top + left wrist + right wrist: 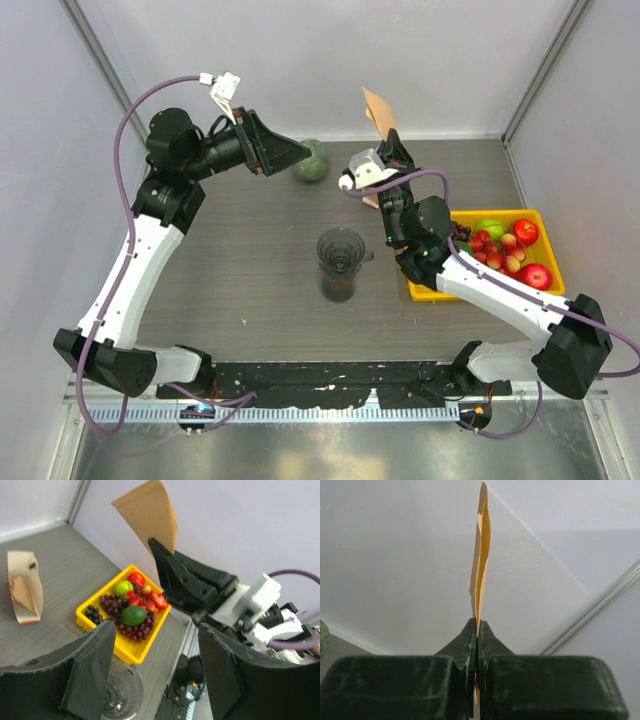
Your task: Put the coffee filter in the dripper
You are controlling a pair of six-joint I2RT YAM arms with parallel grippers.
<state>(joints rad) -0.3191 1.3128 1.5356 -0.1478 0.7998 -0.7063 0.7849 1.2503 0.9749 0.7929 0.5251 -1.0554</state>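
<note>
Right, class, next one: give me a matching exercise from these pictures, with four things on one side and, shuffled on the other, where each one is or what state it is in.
Things:
1. coffee filter
2. dripper
3. yellow tray
4. left gripper

Places or states:
A. open, holding nothing
B. pinched in the right gripper, raised in the air
C. standing in the middle, no paper in it
D. filled with fruit, on the right side

Pairs: 1-B, 2-C, 3-D, 4-A

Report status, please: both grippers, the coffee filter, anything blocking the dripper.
Right gripper shut on coffee filter, raised above table. Left gripper open, empty. Dripper at table centre, nothing over it.
</note>
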